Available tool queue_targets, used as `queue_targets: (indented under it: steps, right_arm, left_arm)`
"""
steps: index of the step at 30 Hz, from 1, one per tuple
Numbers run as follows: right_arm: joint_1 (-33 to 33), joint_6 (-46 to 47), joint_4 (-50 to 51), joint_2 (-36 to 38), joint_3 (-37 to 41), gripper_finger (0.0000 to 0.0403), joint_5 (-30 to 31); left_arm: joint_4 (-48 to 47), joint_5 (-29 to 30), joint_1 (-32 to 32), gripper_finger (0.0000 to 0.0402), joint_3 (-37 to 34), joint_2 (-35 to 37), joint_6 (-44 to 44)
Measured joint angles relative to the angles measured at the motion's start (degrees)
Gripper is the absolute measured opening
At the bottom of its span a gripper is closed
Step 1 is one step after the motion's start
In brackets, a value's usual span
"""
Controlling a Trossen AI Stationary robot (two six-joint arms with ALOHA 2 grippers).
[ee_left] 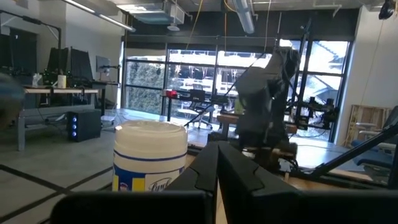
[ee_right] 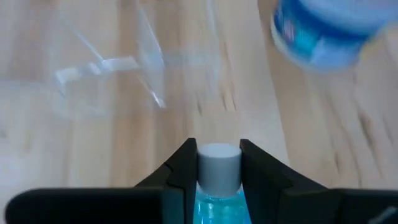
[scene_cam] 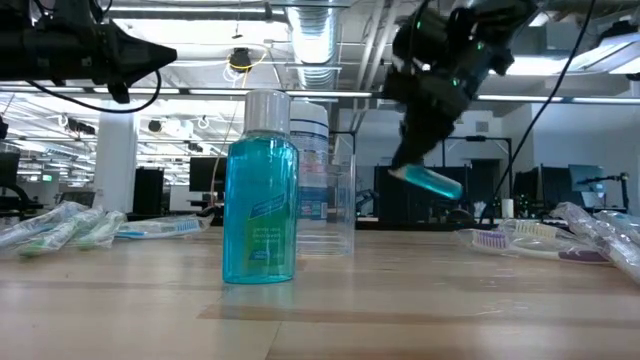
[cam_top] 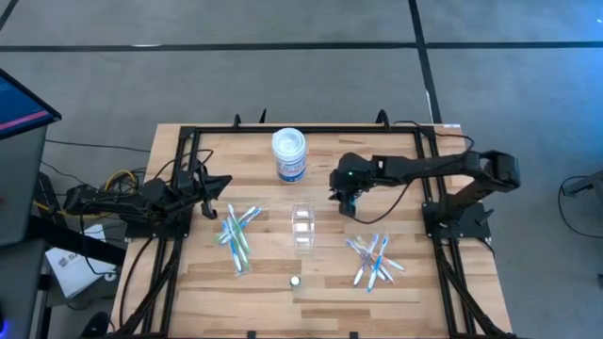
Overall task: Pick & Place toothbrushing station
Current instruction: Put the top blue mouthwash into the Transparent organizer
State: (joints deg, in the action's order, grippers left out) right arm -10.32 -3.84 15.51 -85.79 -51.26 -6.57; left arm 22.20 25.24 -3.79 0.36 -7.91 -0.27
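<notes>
High view: I count one white jar [cam_top: 289, 153] near the worktop's [cam_top: 405, 282] far edge, one clear cup [cam_top: 302, 228] at the centre, and two heaps of toothbrushes, a left heap [cam_top: 237, 235] and a right heap [cam_top: 374, 259]. I cannot count the single brushes. One standing tube [cam_top: 295, 280] shows only its white cap, near the front edge. My left gripper [cam_top: 221, 182] waits at the left edge. My right gripper [cam_top: 347, 205] is just right of the cup.

Low view: this shows a second, held tube [scene_cam: 430, 180], blue, tilted and off the worktop.

Left wrist view: my left fingers are pressed together, with the jar beyond them.

Right wrist view: my right fingers are clamped on the held tube's white cap. The cup lies ahead, apart from it.
</notes>
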Motion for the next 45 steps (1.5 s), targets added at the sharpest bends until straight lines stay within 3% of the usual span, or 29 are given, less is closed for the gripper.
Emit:
queue_targets:
  steps: [17,45]
  right_arm:
    - [7.02,0.24,-14.65,2.15,0.39,0.0086,-1.97]
    - [9.59,3.2,-72.28,2.13,20.91,0.0086,-5.4]
  left_arm:
    - [0.63,-0.01,0.0,0.0002,0.0,-0.08,-0.01]
    - [1.0,-0.01,-0.01,0.0002,-0.02,-0.08,-0.01]
